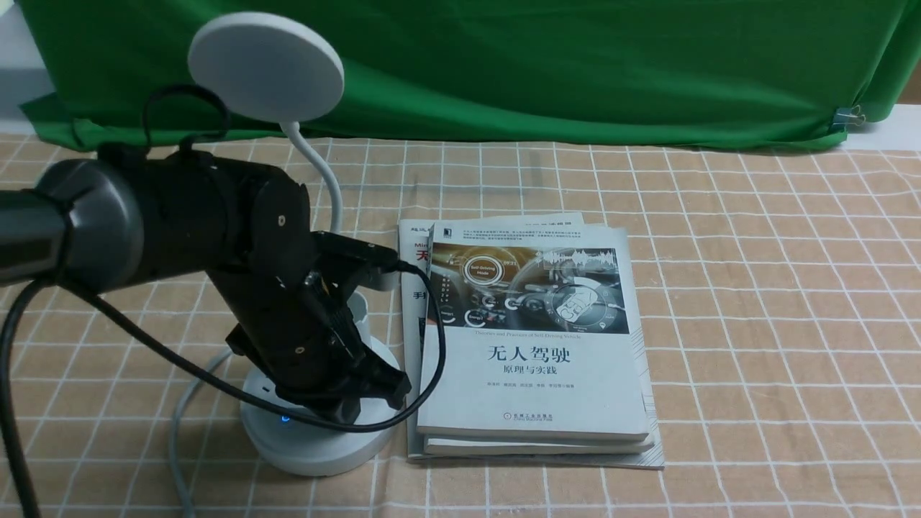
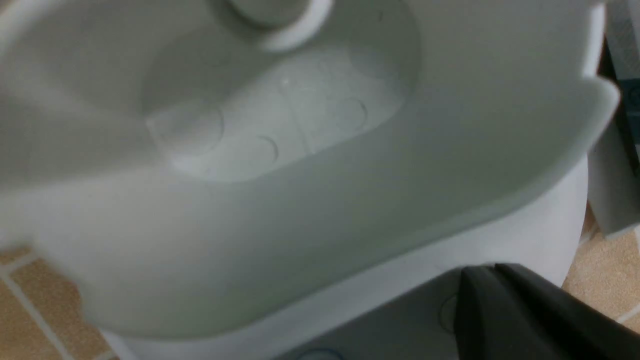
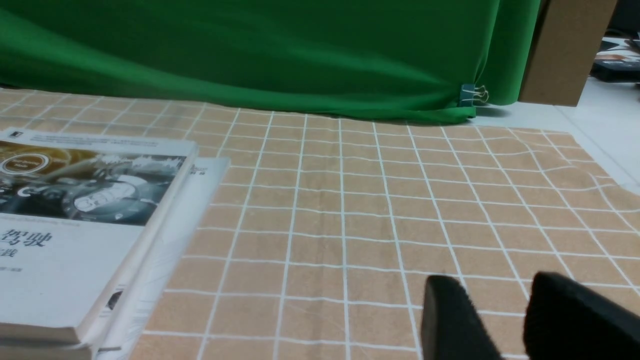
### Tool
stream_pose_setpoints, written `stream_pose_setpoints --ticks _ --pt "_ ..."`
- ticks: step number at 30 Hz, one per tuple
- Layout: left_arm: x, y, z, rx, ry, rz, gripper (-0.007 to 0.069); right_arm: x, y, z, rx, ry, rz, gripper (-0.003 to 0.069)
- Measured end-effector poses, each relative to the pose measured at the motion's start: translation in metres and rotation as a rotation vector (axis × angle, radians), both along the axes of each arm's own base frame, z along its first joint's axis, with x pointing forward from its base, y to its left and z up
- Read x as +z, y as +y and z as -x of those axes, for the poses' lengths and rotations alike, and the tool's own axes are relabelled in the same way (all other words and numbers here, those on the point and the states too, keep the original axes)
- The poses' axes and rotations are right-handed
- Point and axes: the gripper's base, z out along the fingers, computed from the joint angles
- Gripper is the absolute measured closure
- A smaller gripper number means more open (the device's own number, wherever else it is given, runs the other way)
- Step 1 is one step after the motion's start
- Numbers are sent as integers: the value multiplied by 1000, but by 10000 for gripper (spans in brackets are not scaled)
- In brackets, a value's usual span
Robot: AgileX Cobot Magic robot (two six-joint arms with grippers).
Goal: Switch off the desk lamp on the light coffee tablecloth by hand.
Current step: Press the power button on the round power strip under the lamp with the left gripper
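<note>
Nearby, books (image 1: 532, 381) sit right of the lamp base (image 1: 316, 446).

black left arm (image 1: 266, 288), grey cylindrical segment (image 1: 93, 216), small silvery screws, thick looping black cables (image 1: 180, 363).

Quantity: one white disc-headed desk lamp (image 1: 266, 68), frame left; three stacked white paper books (image 1: 532, 403), centre.

A stack of books (image 1: 532, 388) lay flat, the top one showing a car dashboard picture and Chinese lettering. Behind the books hung a green backdrop cloth (image 1: 575, 72), with a binder clip (image 1: 846, 118) on its lower corner, near a brown panel (image 3: 567, 52).
</note>
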Motion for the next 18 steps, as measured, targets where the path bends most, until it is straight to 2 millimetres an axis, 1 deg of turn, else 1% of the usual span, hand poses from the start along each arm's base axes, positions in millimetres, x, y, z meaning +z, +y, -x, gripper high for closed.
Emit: stream_pose_setpoints --ticks 4,8,10,15,18 --pt "0 0 0 7 4 0 629 0 0 0 0 0 0 417" --pt "7 1 2 11 -16 10 629 0 0 0 0 0 0 417" --pt "12 2 4 14 -29 16 629 0 0 0 0 0 0 417" --pt "36 5 12 16 -81 44 629 0 0 0 0 0 0 417" --pt "38 6 14 15 -78 44 629 0 0 0 0 0 0 417"
